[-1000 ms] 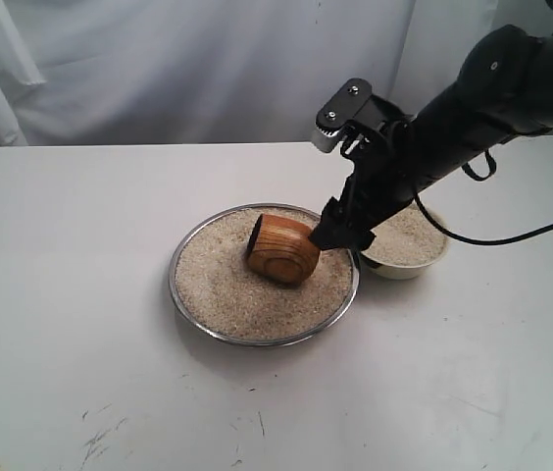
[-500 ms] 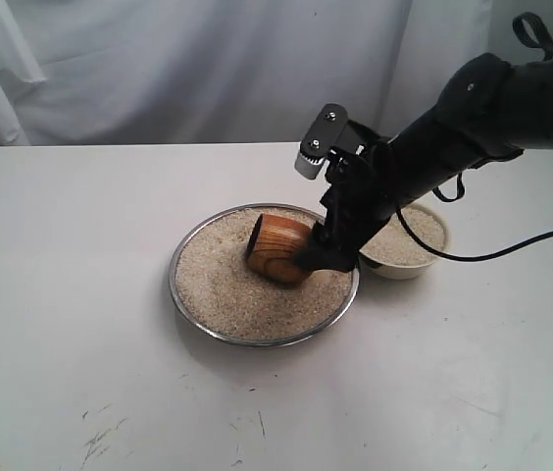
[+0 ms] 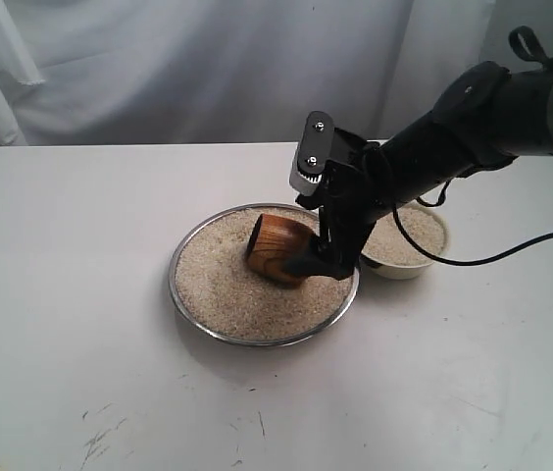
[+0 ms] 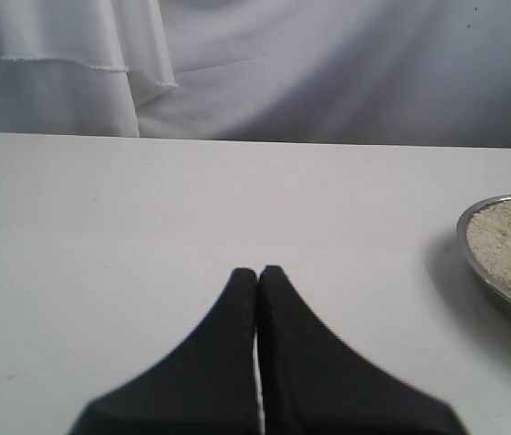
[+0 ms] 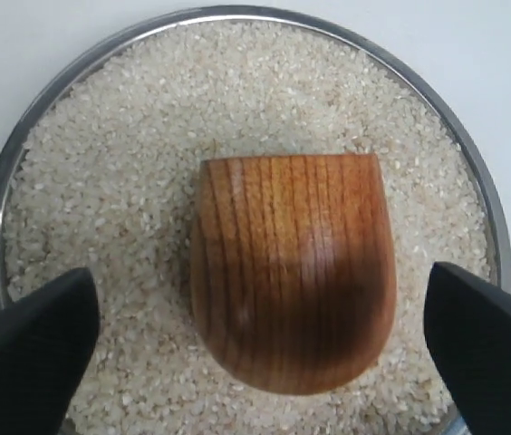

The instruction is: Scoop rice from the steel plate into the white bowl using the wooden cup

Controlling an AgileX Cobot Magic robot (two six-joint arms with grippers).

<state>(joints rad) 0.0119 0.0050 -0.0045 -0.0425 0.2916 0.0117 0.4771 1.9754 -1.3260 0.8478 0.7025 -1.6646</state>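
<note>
Fingers (image 5: 38, 344) of the right gripper (image 5: 260, 290) spread wide, flanking the wooden cup (image 5: 292, 263) without touching it (it lies sideways on the rice (image 5: 147, 136)), right of the steel plate's (image 3: 172, 280) middle. The white bowl (image 3: 404, 267) sits just beside that rim. The left gripper (image 4: 257, 276) is pinched closed over the table (image 4: 101, 227).

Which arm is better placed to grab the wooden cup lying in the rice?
Right. The right gripper is open, fingers either side of the cup on the rice in the plate; the left gripper is shut over the table beside it.
</note>
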